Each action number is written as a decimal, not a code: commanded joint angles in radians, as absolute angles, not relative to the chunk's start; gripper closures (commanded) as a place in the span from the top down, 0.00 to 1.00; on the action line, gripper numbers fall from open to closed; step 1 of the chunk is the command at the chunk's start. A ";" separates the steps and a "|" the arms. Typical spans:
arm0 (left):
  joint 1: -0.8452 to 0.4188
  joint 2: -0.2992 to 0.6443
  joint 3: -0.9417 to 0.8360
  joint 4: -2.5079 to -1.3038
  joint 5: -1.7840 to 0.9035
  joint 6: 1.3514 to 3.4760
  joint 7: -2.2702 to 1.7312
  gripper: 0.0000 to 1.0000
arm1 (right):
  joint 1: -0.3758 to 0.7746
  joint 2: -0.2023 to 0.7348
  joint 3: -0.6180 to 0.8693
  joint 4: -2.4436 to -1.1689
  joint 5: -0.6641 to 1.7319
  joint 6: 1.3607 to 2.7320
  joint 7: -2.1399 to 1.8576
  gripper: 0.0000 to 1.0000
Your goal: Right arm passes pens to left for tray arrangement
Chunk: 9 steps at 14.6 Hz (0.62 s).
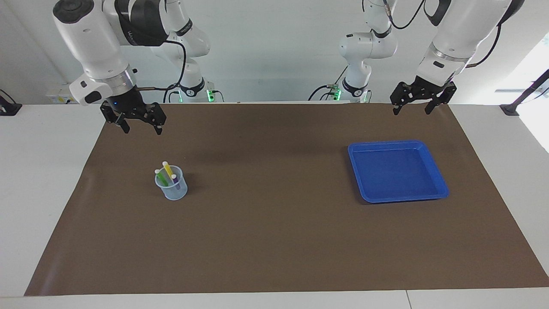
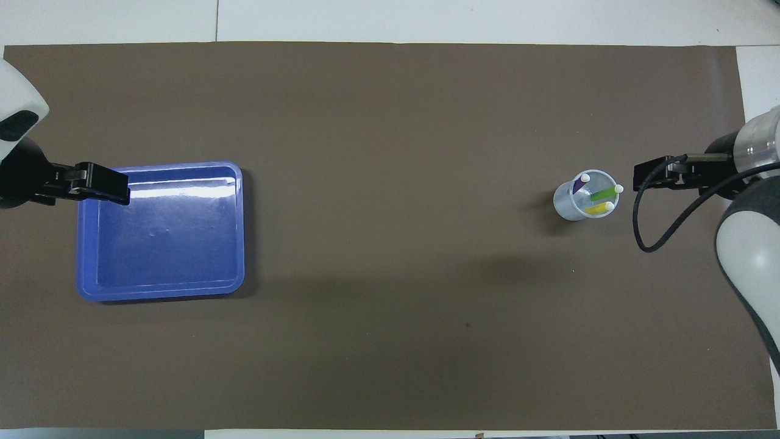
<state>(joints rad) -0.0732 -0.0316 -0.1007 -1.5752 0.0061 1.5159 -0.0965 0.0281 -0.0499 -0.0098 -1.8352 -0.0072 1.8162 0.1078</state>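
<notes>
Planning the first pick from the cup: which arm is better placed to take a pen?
Right. The right gripper hangs open near the cup holding the pens; the left gripper waits open near the empty tray.

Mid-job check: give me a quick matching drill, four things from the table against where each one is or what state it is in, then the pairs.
Things:
1. pens
2. tray
3. right end effector
4. left end effector

Places or states:
A. open, in the air over the mat's edge by the robots, at the tray's end
B. standing in the cup
C. lying with nothing in it, toward the left arm's end
D. open, in the air, not at the cup

Pairs: 1-B, 2-C, 3-D, 4-A
</notes>
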 commanded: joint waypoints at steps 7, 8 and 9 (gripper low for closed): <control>-0.078 -0.063 -0.092 -1.606 -0.006 1.511 -0.104 1.00 | 0.012 -0.065 -0.005 -2.161 -0.008 2.181 0.081 1.00; -0.077 -0.063 -0.092 -1.606 -0.006 1.511 -0.104 1.00 | 0.012 -0.060 -0.005 -2.186 -0.008 2.213 0.081 0.99; -0.078 -0.063 -0.092 -1.606 -0.006 1.511 -0.104 1.00 | 0.012 -0.051 -0.005 -2.200 -0.008 2.244 0.083 0.99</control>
